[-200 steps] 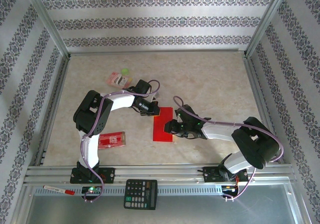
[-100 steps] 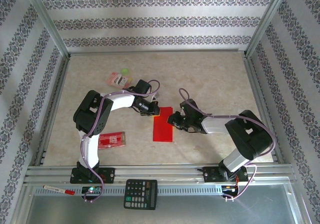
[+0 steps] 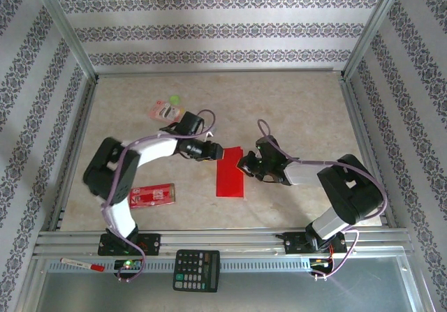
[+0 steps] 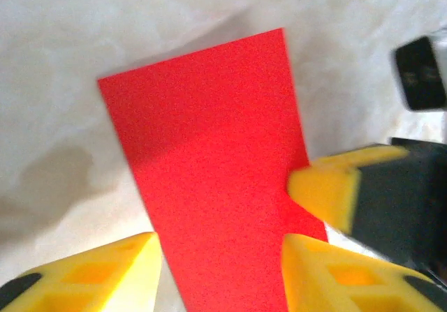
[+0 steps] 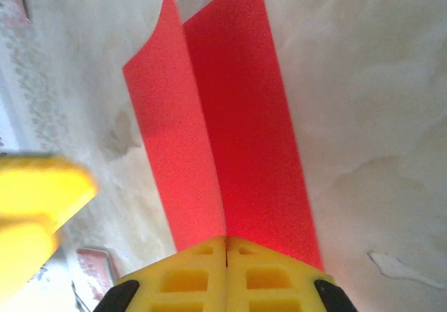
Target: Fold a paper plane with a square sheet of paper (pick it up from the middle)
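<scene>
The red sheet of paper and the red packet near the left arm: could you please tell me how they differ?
The sheet of paper is plain; the packet carries white print. The sheet looks larger and is folded double with one flap lifting, while the packet lies flat. The right pincer is shut on the sheet's edge; the packet lies free of both pincers. Both are red and rest on the table.

One paper sheet (image 3: 230, 176), two packets (image 3: 154, 195) (image 3: 166, 108), one calculator (image 3: 196, 270), one pen (image 3: 82, 264)
</scene>
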